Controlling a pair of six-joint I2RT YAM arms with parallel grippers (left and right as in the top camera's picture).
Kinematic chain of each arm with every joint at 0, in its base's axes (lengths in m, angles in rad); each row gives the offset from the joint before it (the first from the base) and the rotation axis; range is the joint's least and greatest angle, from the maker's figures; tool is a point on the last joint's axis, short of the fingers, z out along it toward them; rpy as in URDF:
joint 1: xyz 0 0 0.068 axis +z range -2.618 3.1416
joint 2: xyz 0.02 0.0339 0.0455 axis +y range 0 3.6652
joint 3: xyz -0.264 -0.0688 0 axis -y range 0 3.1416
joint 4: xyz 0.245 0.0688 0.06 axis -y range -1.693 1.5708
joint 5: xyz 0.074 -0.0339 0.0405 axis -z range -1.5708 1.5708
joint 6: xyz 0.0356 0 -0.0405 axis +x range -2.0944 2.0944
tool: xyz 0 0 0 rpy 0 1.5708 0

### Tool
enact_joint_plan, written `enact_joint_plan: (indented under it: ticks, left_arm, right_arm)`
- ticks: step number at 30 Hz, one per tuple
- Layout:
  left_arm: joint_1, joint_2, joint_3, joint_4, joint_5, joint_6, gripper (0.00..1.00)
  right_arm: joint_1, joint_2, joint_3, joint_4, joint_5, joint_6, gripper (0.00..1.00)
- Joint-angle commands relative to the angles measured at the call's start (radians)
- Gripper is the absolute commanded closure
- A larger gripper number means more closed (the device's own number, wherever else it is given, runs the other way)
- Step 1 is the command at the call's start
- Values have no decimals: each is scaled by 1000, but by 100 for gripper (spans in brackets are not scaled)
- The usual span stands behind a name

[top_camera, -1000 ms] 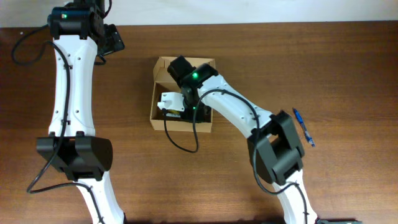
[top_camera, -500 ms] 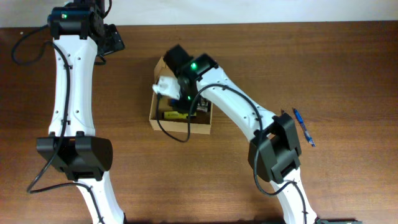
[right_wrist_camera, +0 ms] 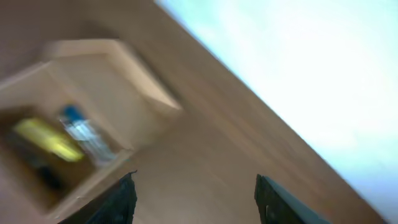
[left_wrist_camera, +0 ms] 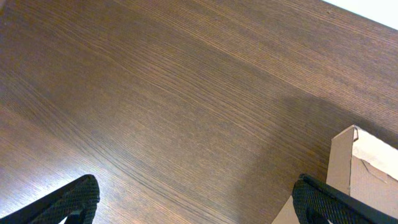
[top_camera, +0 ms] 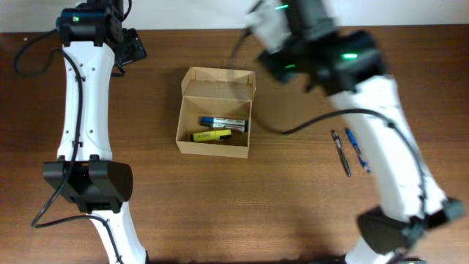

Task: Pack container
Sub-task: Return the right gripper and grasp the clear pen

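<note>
The container (top_camera: 192, 144) is a tan cardboard box in the middle of the table, its flap lid (top_camera: 218, 82) standing open at the back. A blue-and-white marker (top_camera: 223, 122) and a yellow marker (top_camera: 212, 136) lie inside. My right arm (top_camera: 330, 55) is raised high behind and to the right of the box, blurred. In the right wrist view the right gripper (right_wrist_camera: 199, 199) is open and empty over bare wood, with the container (right_wrist_camera: 93, 81) to its left. My left gripper (left_wrist_camera: 199, 202) is open and empty near the box's back left corner (left_wrist_camera: 354, 165).
A black pen (top_camera: 341, 152) and a blue pen (top_camera: 357, 150) lie side by side on the table, well to the right of the box. The table's back edge (right_wrist_camera: 267, 106) runs just behind the right gripper.
My right gripper was shut down inside the box; it has opened, lifted out and swung up to the back right. The left arm has not moved.
</note>
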Motion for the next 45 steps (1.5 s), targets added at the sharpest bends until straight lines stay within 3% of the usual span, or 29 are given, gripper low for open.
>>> enact_joint_plan:
  ticks: [1, 8, 16, 30, 45]
  left_arm:
    - [2, 1, 16, -1, -11, 12, 0]
    - [2, 1, 16, -1, -10, 12, 0]
    - [2, 1, 16, -1, -11, 12, 0]
    - [2, 1, 16, -1, -11, 12, 0]
    - [2, 1, 16, -1, -10, 12, 0]
  right_arm:
    - [-194, -157, -225, 84, 30, 80, 38]
    - [-490, -222, -589, 170, -175, 249, 43]
    - [-510, -71, -826, 171, -191, 201, 37]
    - [-510, 147, -834, 177, -119, 177, 46]
    - [-509, 158, -937, 253, -98, 157, 45]
